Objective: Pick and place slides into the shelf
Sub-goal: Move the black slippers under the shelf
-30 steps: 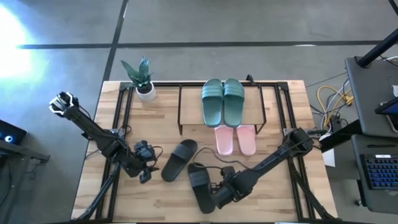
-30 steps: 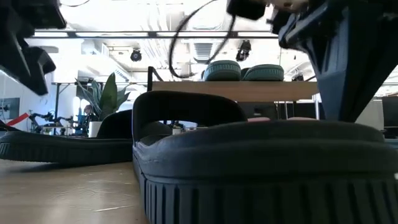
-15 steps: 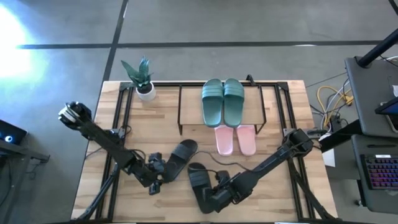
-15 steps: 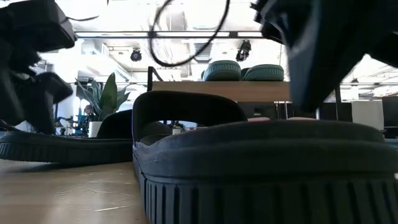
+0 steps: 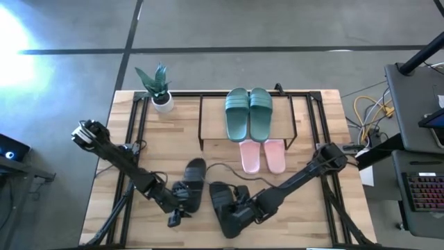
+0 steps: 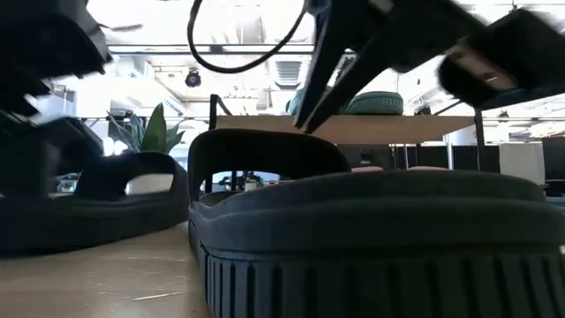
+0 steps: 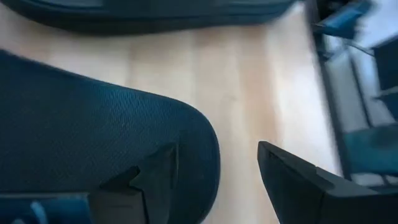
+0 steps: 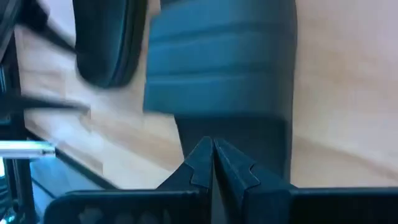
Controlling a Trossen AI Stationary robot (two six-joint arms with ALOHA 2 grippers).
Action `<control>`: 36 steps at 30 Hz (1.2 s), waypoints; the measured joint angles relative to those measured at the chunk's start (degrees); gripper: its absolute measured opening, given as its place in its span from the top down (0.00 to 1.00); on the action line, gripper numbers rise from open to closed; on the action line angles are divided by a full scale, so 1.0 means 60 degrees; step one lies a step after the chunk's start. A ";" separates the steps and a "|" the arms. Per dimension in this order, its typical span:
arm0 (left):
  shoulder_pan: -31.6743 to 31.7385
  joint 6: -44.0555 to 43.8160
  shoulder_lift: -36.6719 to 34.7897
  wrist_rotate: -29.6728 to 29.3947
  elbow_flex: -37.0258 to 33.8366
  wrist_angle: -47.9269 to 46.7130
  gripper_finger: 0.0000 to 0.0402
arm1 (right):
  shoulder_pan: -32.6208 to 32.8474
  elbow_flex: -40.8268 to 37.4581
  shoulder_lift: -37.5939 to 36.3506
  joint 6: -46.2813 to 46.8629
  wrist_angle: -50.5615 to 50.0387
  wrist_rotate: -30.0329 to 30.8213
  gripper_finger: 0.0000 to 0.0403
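High view: my left gripper (image 5: 182, 205) sits near the table's (image 5: 326, 139) front edge, fingers spread around the heel end of one black slide (image 5: 192, 182); my right gripper (image 5: 232, 208) rests fully clenched over the second black slide (image 5: 223, 208), just beside the first. The shelf (image 5: 208, 111) stands at the table's back edge, the dark green pair (image 5: 248, 113) on its top board, the pale pink pair (image 5: 263, 155) on the tabletop in front of it; a potted plant (image 5: 158, 87) occupies the back left corner. Low view: second black slide (image 6: 371, 238) fills the foreground, first black slide (image 6: 97, 208) behind it, green pair (image 6: 375, 102) on the shelf (image 6: 353, 128). Left wrist view: my fingers (image 7: 298, 180) released, apart, one on either side of the black slide's (image 7: 74, 143) rim. Right wrist view: my fingertips (image 8: 202, 158) pressed together above the slide's ribbed strap (image 8: 217, 56), holding nothing.
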 joint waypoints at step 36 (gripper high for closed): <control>0.0387 -0.0758 -0.2585 -0.3991 -0.1547 -0.4647 0.49 | -0.0365 -0.0011 0.0125 -0.1377 0.0827 -0.0795 0.98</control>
